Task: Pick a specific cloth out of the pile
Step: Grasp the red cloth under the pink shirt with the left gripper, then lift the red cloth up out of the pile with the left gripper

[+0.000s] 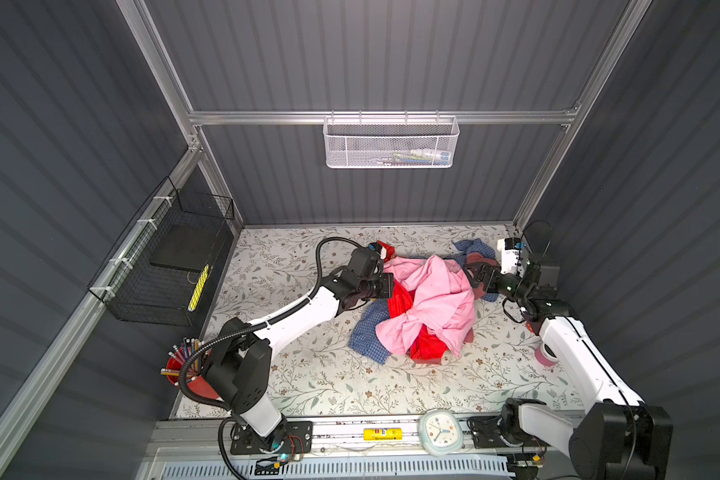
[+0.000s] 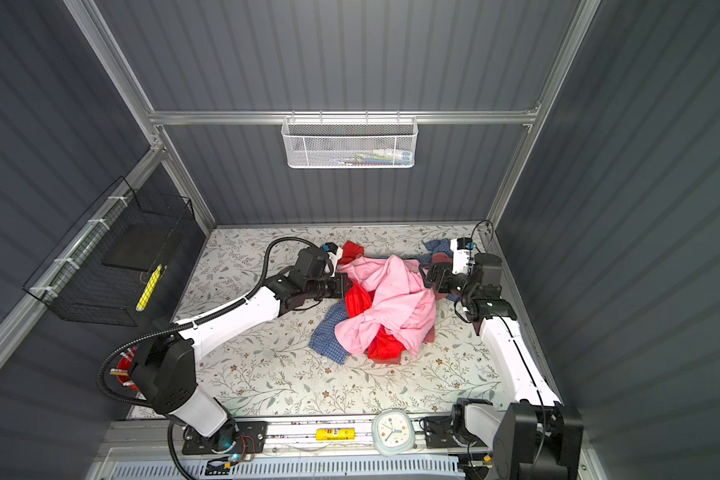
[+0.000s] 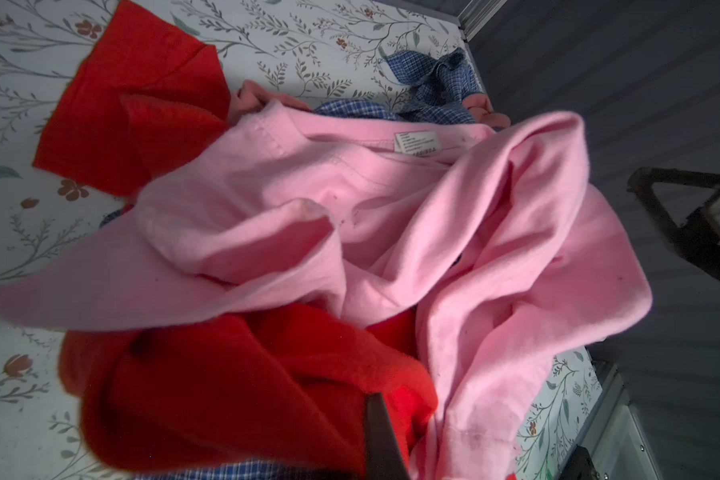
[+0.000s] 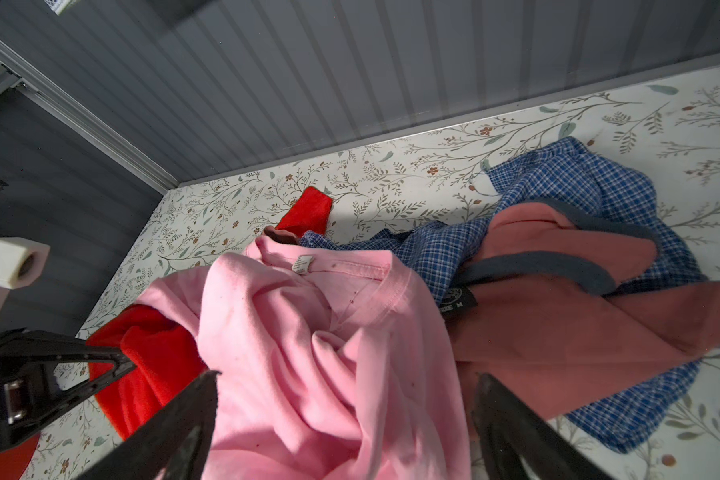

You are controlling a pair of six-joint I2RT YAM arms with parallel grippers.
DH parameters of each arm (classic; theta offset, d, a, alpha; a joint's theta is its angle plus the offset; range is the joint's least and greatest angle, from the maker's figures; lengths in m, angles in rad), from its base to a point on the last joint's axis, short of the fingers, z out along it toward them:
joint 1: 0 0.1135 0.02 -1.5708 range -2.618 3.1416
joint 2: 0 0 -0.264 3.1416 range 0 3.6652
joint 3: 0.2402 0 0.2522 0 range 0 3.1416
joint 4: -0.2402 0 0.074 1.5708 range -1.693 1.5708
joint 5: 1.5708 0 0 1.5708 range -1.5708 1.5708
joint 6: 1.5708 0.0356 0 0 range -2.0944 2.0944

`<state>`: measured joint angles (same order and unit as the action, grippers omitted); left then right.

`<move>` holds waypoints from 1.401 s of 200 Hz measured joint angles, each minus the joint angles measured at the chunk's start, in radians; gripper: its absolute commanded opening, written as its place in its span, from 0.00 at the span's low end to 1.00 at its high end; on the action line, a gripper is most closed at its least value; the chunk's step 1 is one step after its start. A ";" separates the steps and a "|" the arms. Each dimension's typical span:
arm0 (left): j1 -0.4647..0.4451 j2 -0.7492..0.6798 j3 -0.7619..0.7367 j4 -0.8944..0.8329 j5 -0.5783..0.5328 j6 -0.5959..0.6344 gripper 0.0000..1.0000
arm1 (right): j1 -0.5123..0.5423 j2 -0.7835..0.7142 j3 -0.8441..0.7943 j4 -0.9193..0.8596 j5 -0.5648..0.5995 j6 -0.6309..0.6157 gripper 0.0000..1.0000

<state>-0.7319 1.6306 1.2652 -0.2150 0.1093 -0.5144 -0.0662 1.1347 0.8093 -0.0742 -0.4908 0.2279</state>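
Observation:
The pile (image 1: 429,303) lies mid-table, with a pale pink garment (image 3: 391,216) on top, blue checked fabric (image 1: 368,336) and a dusty-rose cloth (image 4: 558,324). The bright red cloth (image 1: 398,301) runs under the pink garment and shows at the pile's left side and near edge (image 2: 385,347). My left gripper (image 1: 387,286) is at the pile's left side, shut on a fold of the red cloth (image 3: 225,395). The fabric bunches around its one visible finger (image 3: 381,432). My right gripper (image 4: 348,376) is open over the pink garment at the pile's right side (image 1: 472,276), holding nothing.
A black wire basket (image 1: 171,257) hangs on the left wall and a white mesh basket (image 1: 389,143) on the back wall. A red cup of pencils (image 1: 184,365) stands at the front left. A clock (image 1: 439,430) and a yellow tube (image 1: 383,433) lie on the front rail.

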 measured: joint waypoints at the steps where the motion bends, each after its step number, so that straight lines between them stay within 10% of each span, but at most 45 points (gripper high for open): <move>1: -0.001 0.000 0.002 -0.002 -0.002 0.002 0.00 | 0.000 0.000 0.000 0.000 0.000 0.000 0.95; 280: -0.145 -0.047 0.486 -0.212 -0.178 0.401 0.00 | 0.055 0.018 -0.091 -0.013 -0.012 0.026 0.96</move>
<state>-0.8768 1.5837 1.7512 -0.4271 -0.0685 -0.1135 -0.0109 1.1522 0.7185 -0.0872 -0.5030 0.2539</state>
